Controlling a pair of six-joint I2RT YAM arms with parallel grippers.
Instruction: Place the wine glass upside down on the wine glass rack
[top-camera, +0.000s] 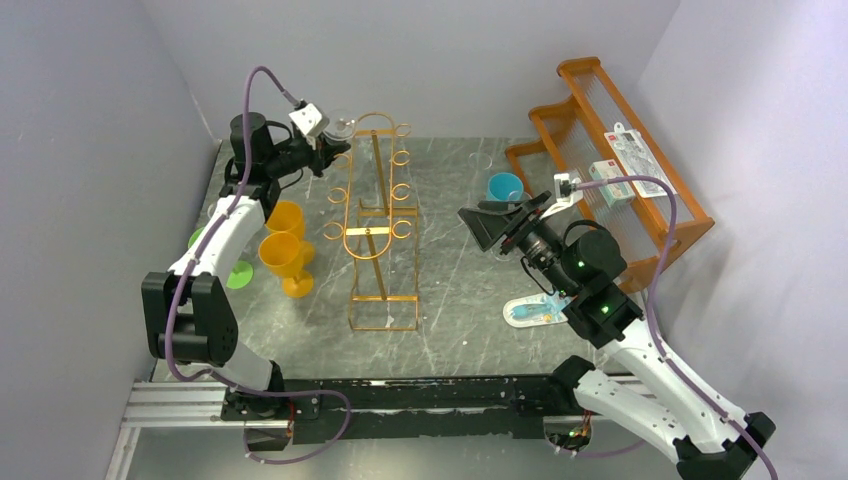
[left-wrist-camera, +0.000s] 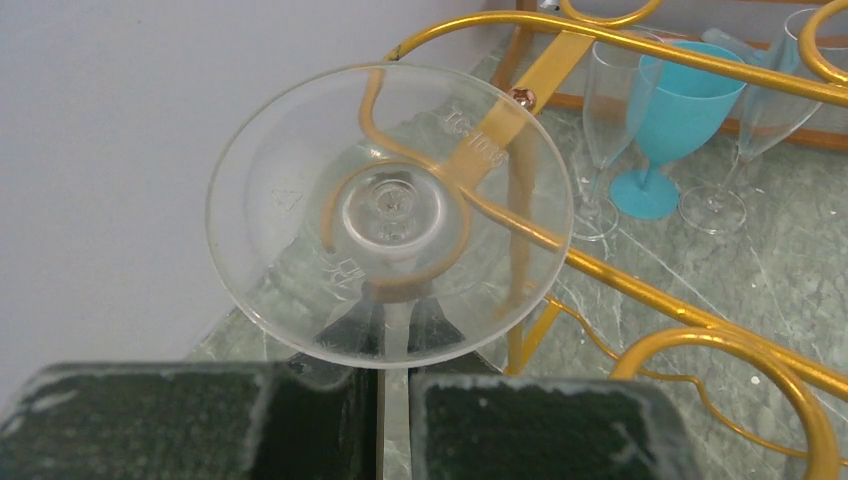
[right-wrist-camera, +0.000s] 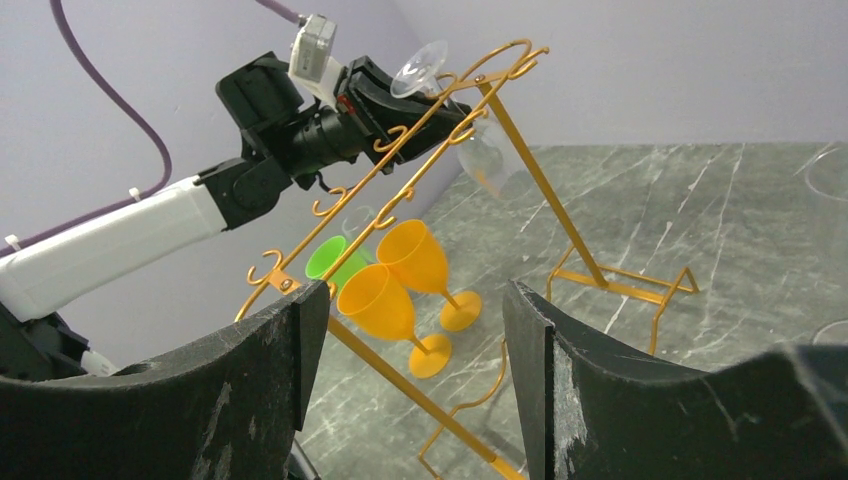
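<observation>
The wine glass rack (top-camera: 381, 222) is a thin golden wire stand in the middle of the table. My left gripper (top-camera: 327, 152) is at its top left hook, shut on the stem of a clear wine glass (top-camera: 341, 124) held upside down. In the left wrist view the round foot (left-wrist-camera: 390, 210) faces the camera. A ring hook (left-wrist-camera: 400, 290) curves round the stem behind it, and my fingers (left-wrist-camera: 300, 420) pinch the stem. In the right wrist view the foot (right-wrist-camera: 420, 65) sits above the wire and the bowl (right-wrist-camera: 490, 160) hangs below. My right gripper (right-wrist-camera: 415, 340) is open and empty, to the right of the rack.
Two orange goblets (top-camera: 285, 250) and a green one (top-camera: 235, 270) stand left of the rack. A blue goblet (top-camera: 503, 187) and clear flutes (left-wrist-camera: 600, 130) stand to the right. An orange stepped shelf (top-camera: 610, 150) holds packets at the back right. A packet (top-camera: 535, 310) lies near my right arm.
</observation>
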